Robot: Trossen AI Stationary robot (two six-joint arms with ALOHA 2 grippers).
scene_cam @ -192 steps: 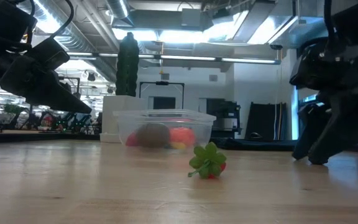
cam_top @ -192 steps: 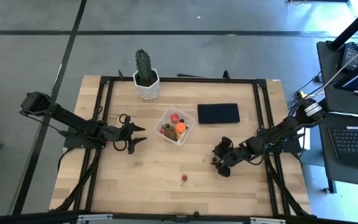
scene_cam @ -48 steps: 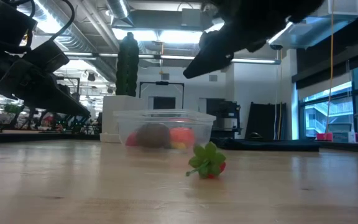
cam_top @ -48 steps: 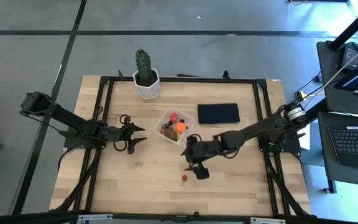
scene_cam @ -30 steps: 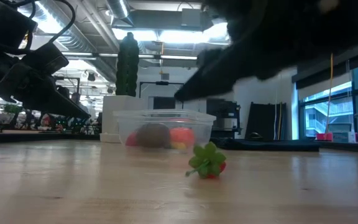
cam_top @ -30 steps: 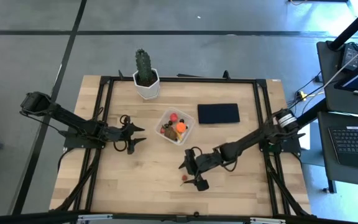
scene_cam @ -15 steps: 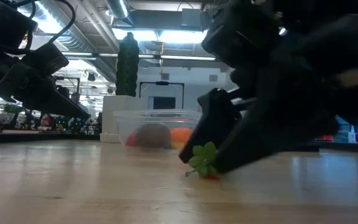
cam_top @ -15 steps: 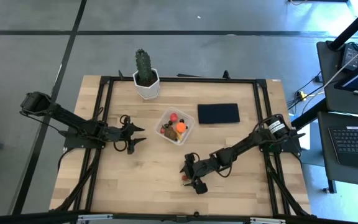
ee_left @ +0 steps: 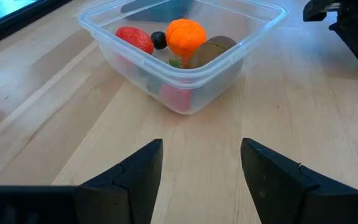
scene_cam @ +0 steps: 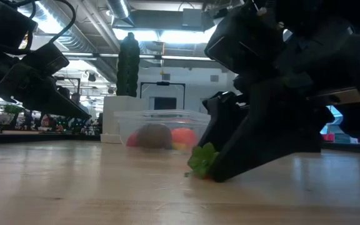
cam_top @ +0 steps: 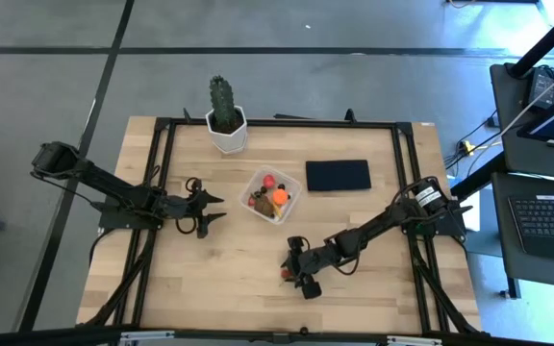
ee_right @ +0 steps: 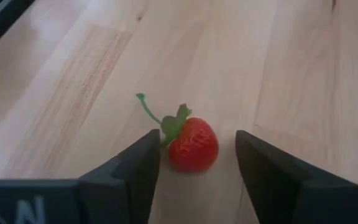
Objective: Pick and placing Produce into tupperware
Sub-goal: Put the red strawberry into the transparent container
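Presently: right tool (ee_right: 191, 162) part-open astride strawberry (ee_right: 193, 144), no grip yet; off-centre closure liable to squirt fruit across surface (ee_right: 241, 56).

Surface (cam_top: 200, 279): pale wood planks, framed by dark rails.

Lying directly on it:
- Strawberry (ee_right: 192, 144), red with green stem, between the two fingers of the right claw (cam_top: 294, 273).
- Clear square tupperware (cam_top: 271, 193), just ahead of the left claw (cam_top: 215, 210), holding several produce pieces.
- White pot with green cactus (cam_top: 225, 118), far edge, beyond the left claw.
- Flat dark rectangle (cam_top: 338, 175), beside the tupperware, on the side away from the left claw.
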